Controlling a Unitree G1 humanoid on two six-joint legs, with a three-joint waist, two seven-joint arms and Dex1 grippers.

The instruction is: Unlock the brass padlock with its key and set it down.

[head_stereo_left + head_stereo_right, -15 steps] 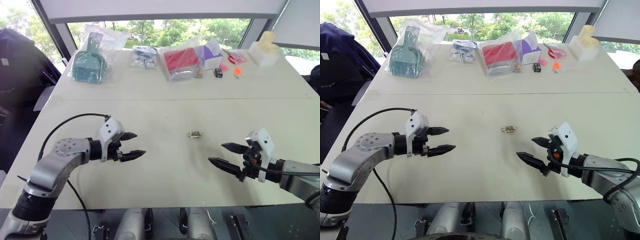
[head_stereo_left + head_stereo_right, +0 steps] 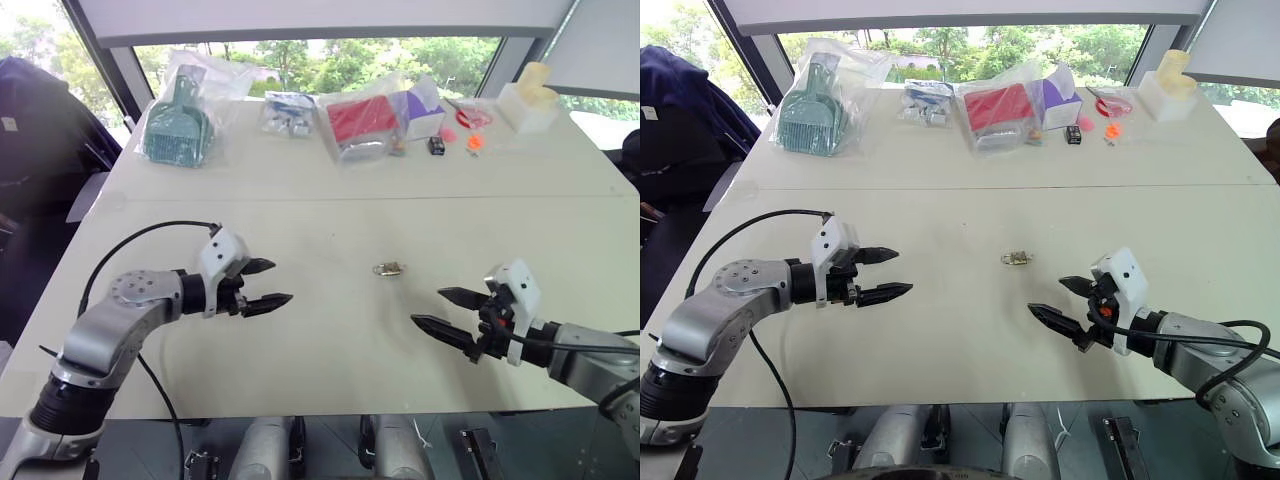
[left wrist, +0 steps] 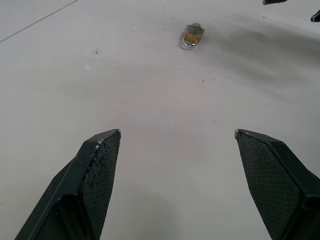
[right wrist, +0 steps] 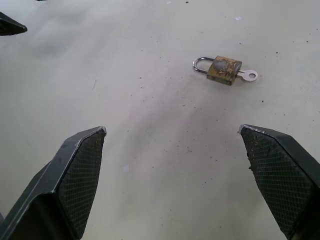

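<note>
The brass padlock (image 2: pixel 389 268) lies flat on the white table (image 2: pixel 330 215), near its middle, a dull-yellow body with a thin silver loop. In the right wrist view the padlock (image 4: pixel 224 69) shows a small silver key (image 4: pixel 248 75) sticking out of its bottom end. To the padlock's left my left gripper (image 2: pixel 268 283) hovers open and empty, pointing toward it. On the padlock's right and nearer the front edge, my right gripper (image 2: pixel 437 308) also stands open with nothing between its fingers. Neither gripper touches the padlock.
Along the table's far edge sit a bagged teal scoop (image 2: pixel 178 128), a small clear bag (image 2: pixel 286 113), a bagged red item (image 2: pixel 362 122), a purple box (image 2: pixel 425 108), a small black box (image 2: pixel 437 145), orange bits (image 2: pixel 474 141) and a cream block (image 2: pixel 530 97). A dark chair (image 2: pixel 35 130) stands at the left.
My right gripper has barely moved. The left gripper edged slightly toward the padlock. The padlock has not moved.
</note>
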